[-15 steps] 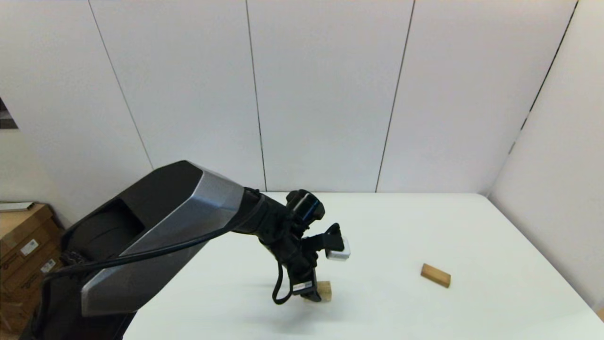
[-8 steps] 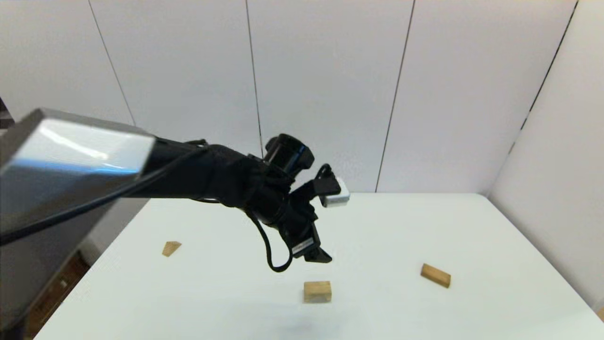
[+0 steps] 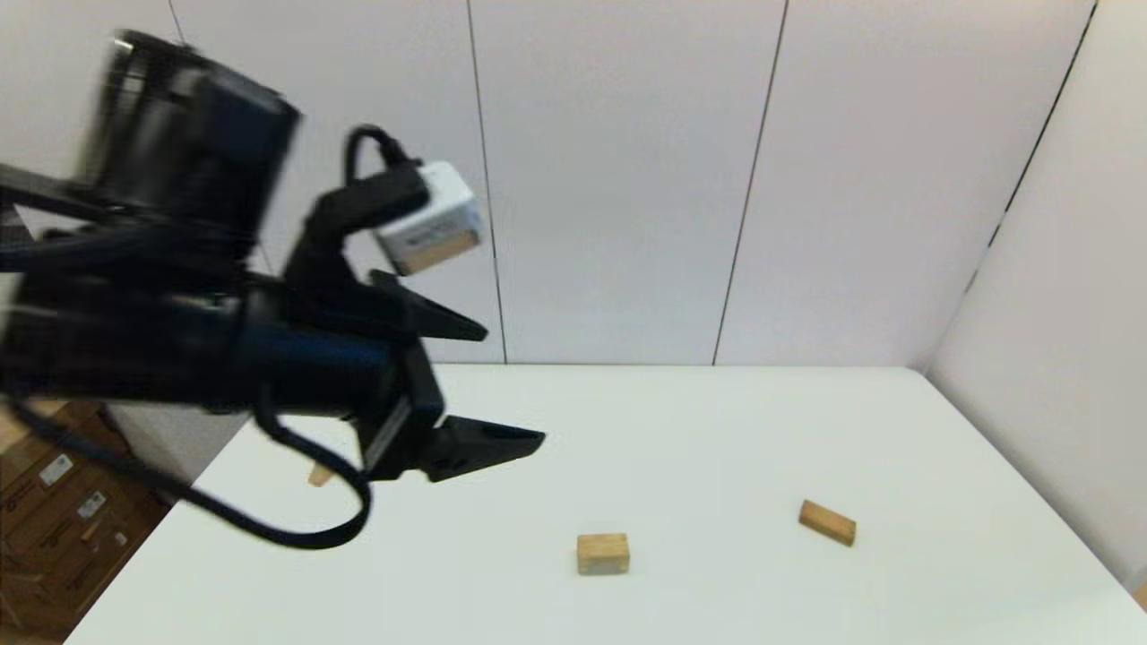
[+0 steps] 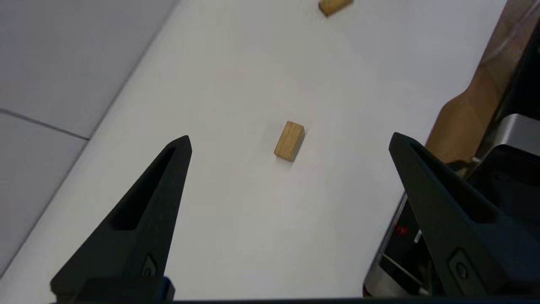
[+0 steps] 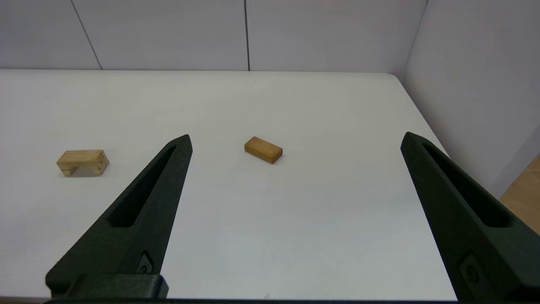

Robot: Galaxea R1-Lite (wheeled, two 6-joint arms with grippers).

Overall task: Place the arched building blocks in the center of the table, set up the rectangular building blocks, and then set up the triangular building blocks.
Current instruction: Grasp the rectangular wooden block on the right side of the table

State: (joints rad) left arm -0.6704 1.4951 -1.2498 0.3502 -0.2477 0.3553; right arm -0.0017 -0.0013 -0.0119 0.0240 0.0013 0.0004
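White table (image 3: pixel 717 430) (rounded corners) backed by grey wall panels (image 3: pixel 609 179).

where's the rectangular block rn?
In the head view, the rectangular block lies flat on the robot's right side of the white table, apart from the arched block to its left. Neither tool is near it.

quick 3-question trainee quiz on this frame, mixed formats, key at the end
1. True or false: the left end effector holds the arched block.
2. Which block lies nearest the table's right edge? A) rectangular block B) triangular block C) arched block
3. Fill in: the arched block's hollow faces ___ toward the tabletop.

Key:
1. False; its fingers are spread with nothing between them, raised above the table.
2. A
3. Down, as the right wrist view shows.
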